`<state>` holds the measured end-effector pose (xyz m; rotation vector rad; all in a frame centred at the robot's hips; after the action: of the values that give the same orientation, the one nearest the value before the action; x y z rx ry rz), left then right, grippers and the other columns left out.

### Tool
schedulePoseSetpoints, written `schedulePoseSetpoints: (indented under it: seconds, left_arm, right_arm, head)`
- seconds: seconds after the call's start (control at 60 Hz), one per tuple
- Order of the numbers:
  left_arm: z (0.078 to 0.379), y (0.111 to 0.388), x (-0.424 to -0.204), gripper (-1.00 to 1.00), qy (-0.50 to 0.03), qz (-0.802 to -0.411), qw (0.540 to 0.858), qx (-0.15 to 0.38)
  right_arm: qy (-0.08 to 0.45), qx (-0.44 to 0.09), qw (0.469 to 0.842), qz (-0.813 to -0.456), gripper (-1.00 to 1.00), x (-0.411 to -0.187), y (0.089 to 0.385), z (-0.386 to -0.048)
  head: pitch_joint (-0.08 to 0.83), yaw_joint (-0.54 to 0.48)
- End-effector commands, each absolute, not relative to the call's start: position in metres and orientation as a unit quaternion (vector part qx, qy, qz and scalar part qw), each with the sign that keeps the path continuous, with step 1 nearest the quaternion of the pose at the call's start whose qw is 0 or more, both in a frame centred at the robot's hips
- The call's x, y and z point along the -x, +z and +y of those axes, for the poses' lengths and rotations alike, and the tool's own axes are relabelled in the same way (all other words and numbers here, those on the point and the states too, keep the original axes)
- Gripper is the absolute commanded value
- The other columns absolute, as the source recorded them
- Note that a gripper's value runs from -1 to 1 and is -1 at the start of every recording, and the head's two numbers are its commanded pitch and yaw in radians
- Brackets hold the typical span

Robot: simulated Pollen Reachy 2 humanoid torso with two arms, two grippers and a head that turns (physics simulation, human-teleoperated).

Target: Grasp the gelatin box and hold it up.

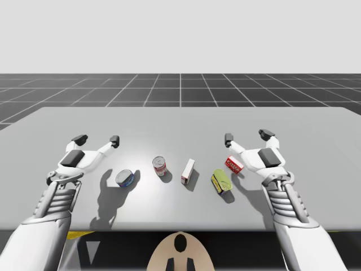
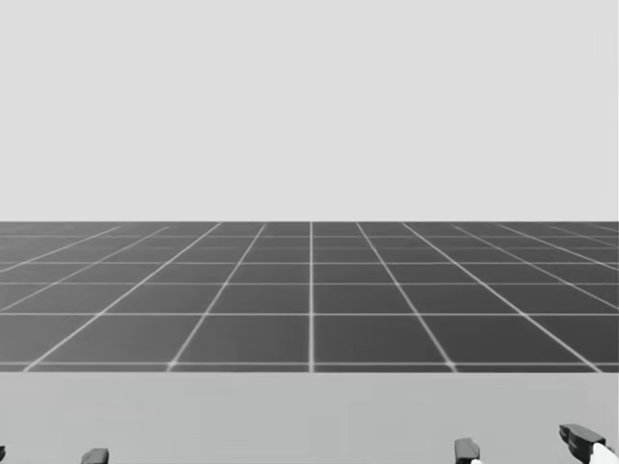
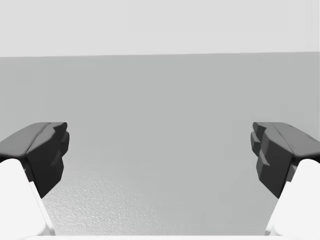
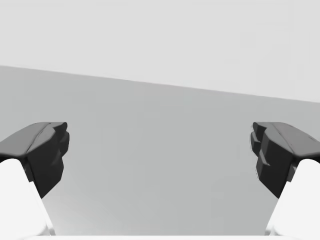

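A small red box (image 1: 234, 164) lies on the grey table (image 1: 180, 121), just inboard of my right hand and nearer me than its fingertips. A slim white box (image 1: 188, 171) with a red end stands on edge near the middle. My right gripper (image 1: 247, 136) hovers open above the table beyond the red box, holding nothing. My left gripper (image 1: 97, 139) is open and holds nothing at the table's left. In the right wrist view the right gripper (image 4: 160, 155) has only bare table between its fingers. The left gripper (image 3: 160, 155) shows the same in the left wrist view.
A blue can (image 1: 125, 178) stands upright near my left hand. A red-and-white can (image 1: 159, 165) stands left of the white box. A yellow-green can (image 1: 221, 180) lies beside the red box. Dark fingertips (image 2: 466, 449) rise into the head view.
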<state>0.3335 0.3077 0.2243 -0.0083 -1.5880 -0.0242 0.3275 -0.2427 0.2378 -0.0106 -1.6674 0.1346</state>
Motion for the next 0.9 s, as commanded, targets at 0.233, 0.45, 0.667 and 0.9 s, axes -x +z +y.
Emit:
schedulePoseSetpoints:
  seconds: [0.233,0.45,0.667,0.9]
  left_arm:
    - [0.3079,0.2237,-0.3344,-1.00,-0.012,-0.714,0.700,-0.003]
    - [0.3083,0.2238,-0.3343,-1.00,-0.012,-0.716,0.698,-0.008]
    - [0.3093,0.2249,-0.3347,-1.00,-0.015,-0.719,0.695,-0.012]
    - [0.3078,0.2249,-0.3348,-1.00,-0.018,-0.720,0.693,-0.014]
  right_arm:
    - [0.064,0.007,0.670,-0.740,-1.00,-0.3274,0.2376,-0.2407]
    - [0.062,0.010,0.671,-0.738,-1.00,-0.3290,0.2370,-0.2424]
    - [0.060,0.012,0.670,-0.740,-1.00,-0.3307,0.2377,-0.2433]
    - [0.061,0.012,0.670,-0.740,-1.00,-0.3310,0.2376,-0.2441]
  head:
    - [0.114,0.02]
    - [0.342,0.00]
    - [0.518,-0.11]
    - [0.629,-0.31]
